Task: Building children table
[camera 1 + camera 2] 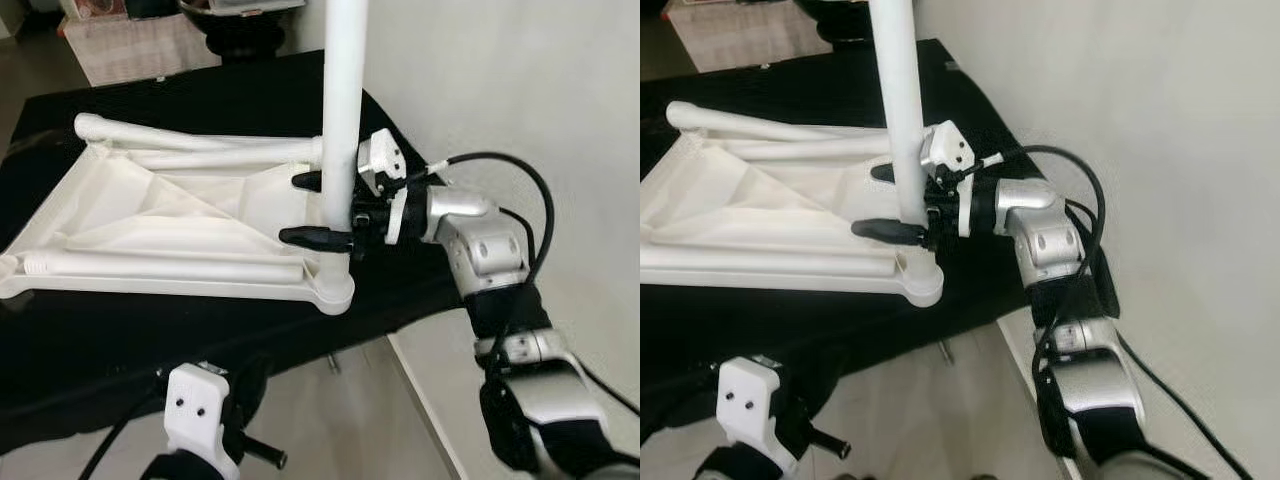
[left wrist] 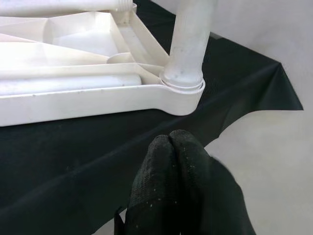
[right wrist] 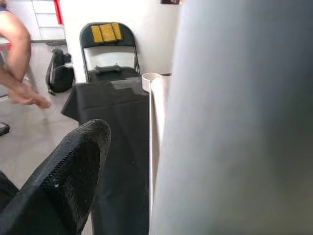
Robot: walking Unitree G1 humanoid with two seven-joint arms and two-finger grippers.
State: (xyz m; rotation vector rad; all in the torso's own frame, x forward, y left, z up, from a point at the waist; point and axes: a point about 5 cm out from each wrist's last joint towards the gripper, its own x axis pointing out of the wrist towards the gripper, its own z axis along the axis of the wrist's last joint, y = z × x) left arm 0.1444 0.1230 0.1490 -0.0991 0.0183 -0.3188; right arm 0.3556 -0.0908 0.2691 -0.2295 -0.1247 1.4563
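Upturned white plastic children's tabletop [image 1: 150, 215] lies underside up on a surface draped in black cloth [image 1: 250, 330], near its right-hand edge, with ribs and moulded hollows facing the ceiling. One white round plastic table leg [image 1: 342, 120] stands upright in the corner socket [image 2: 183, 90] nearest the robot's right, and the wrist view beside it shows its foot seated down in the collar of that socket.

The right gripper [image 1: 322, 210] reaches in from the right and has its two black fingers on either side of this standing leg, low down just above the socket, still open around it. The left gripper [image 2: 171, 147] is held above the cloth's front edge, its two fingertips pressed together and holding nothing.

Three more white tubular legs lie loose on the tabletop: one long leg [image 1: 170, 130] along the far rim and others resting in the hollows, such as the one along the near rim [image 1: 160, 265].

As a judgement, the build is early: one leg appears fitted, the remaining corner sockets are unfilled, and the table is not yet turned upright.
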